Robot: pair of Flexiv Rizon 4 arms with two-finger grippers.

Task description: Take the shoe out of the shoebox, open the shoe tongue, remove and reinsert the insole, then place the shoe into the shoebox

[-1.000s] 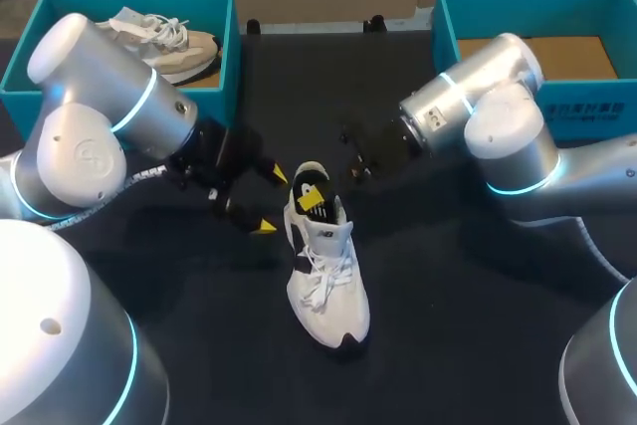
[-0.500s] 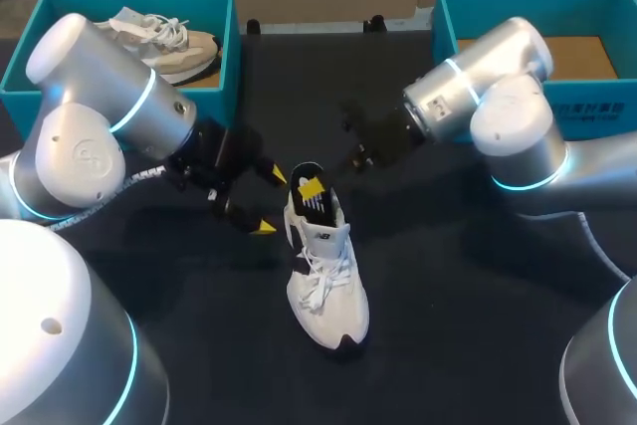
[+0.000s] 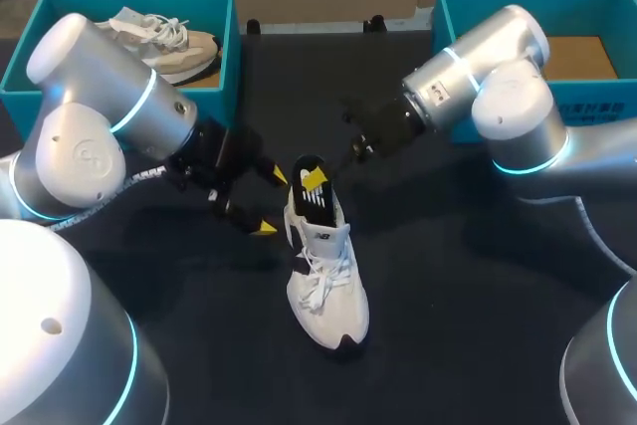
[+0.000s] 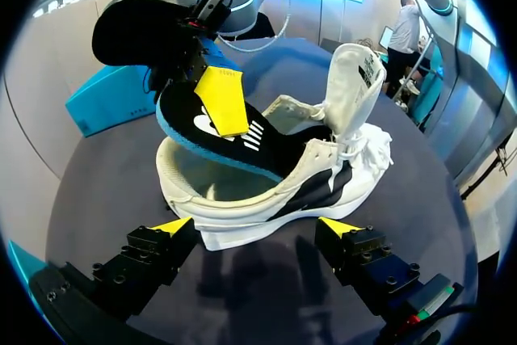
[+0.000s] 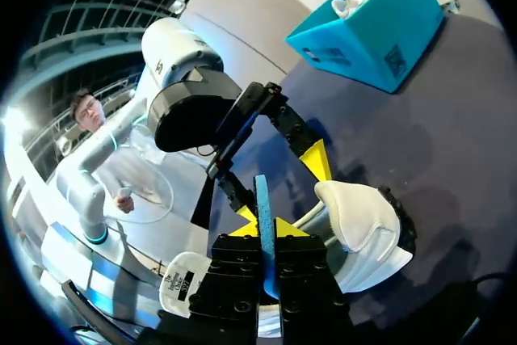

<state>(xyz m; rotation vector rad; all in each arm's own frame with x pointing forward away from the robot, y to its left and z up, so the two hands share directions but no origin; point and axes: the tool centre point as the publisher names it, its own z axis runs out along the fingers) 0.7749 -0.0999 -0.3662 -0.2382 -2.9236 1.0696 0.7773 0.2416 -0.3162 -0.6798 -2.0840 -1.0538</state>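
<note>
Inside the shoe (image 4: 234, 208), the insole (image 4: 186, 119)'s front end is lying hidden. In the head view, the right arm (image 3: 498, 97) is partly covering the right box (image 3: 443, 7) at 2 o'clock, and the left arm (image 3: 100, 116) is masking the left box (image 3: 233, 47)'s near wall at 10 o'clock.

Cloth shoe (image 3: 326, 286), matt table (image 3: 478, 335)

Right hand (image 5: 265, 229) clamps the blue insole (image 5: 263, 193) edge-on, both yellow tips touching it. White shoe (image 5: 363, 236) sits just beside it. Left hand (image 5: 281, 189) is spread open ahead. Teal shoebox (image 5: 371, 28) stands on the counter (image 5: 436, 119) beyond.
</note>
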